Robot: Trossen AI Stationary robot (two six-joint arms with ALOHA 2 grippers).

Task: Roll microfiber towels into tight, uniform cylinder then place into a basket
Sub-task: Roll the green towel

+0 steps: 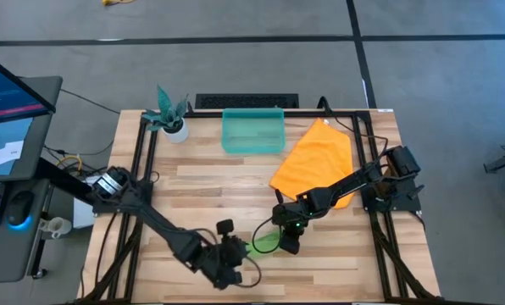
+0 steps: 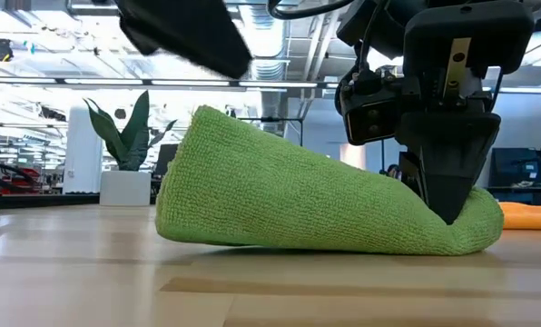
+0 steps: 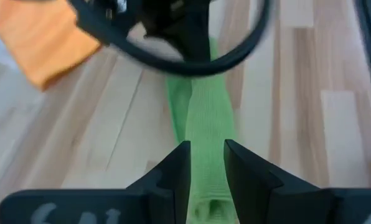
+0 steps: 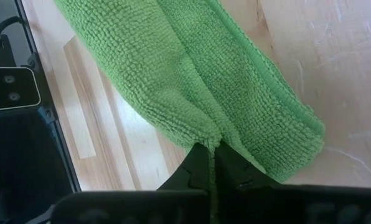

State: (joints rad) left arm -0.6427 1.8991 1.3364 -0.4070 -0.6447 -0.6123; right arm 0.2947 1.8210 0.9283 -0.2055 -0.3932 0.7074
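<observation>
Green towel roll pinched at one end on the near tabletop (image 1: 337, 267).

We see the orange towel (image 1: 316, 165) spread far right beside the basket (image 1: 253, 131). The rolled green towel (image 2: 316, 195) lies between both grippers: the right gripper (image 4: 213, 163) fingers pinch its right end, and the left gripper (image 3: 205, 171) fingers hover above its left end.

1. Both arms are dark, near-black, built of jointed segments with rounded housings.
2. A green light glows on the right arm (image 1: 291, 224) near its wrist.
3. Black cables loop around the wrists.
4. The right gripper (image 2: 450, 213) carries tapering black fingers and a pale strip with small screws.
5. The left gripper (image 3: 207, 168) has matte, angular black fingers.
</observation>
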